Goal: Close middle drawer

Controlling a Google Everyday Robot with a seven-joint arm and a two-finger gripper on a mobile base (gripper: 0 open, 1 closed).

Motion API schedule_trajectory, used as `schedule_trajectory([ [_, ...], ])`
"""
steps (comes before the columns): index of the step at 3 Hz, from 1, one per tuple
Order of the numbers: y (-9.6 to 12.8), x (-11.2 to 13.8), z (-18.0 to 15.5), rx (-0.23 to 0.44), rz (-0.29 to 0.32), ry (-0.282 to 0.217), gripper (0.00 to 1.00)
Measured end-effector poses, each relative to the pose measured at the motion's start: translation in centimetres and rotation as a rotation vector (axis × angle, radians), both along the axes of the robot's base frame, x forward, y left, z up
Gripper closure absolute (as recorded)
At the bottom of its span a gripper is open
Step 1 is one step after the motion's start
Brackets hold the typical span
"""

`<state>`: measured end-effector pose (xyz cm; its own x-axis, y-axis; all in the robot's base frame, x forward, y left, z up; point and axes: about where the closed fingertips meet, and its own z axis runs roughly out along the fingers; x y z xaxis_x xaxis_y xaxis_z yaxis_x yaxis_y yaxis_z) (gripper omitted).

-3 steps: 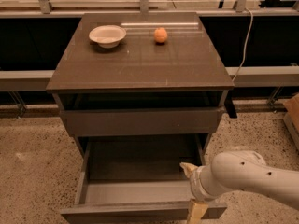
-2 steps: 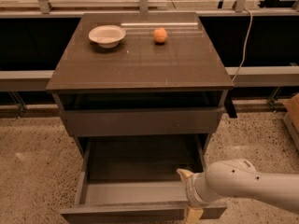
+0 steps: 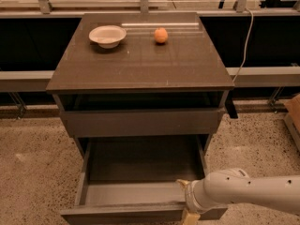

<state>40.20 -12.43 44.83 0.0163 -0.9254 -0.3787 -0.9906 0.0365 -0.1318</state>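
Note:
The middle drawer [image 3: 140, 191] of the dark grey-brown cabinet [image 3: 140, 64] is pulled far out, showing its lighter grey inside. Its flat front [image 3: 117, 214] runs along the bottom edge of the view. My gripper [image 3: 189, 215] is at the right part of that front, at the bottom edge of the view, mostly in view. My white arm [image 3: 243, 193] comes in from the lower right. The uppermost drawer [image 3: 140, 121] above stands slightly out, with a dark gap under the top.
A white bowl [image 3: 108, 35] and an orange fruit [image 3: 161, 35] sit at the back of the cabinet top. A cable [image 3: 243, 46] hangs at the right. Speckled floor [image 3: 33, 172] lies on both sides. A brown box edge [image 3: 294, 109] shows at far right.
My arm and gripper have shifted a little left and lower along the drawer's front right corner. The drawer stands about as far out as before.

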Motion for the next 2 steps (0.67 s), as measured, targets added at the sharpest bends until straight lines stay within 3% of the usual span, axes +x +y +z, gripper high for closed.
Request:
schedule_trajectory([
  [1,-0.5,1.1,-2.0,0.006,-0.018,0.001,0.28],
  [2,0.0,2.7,-2.7,0.015,-0.006,-0.014,0.27],
])
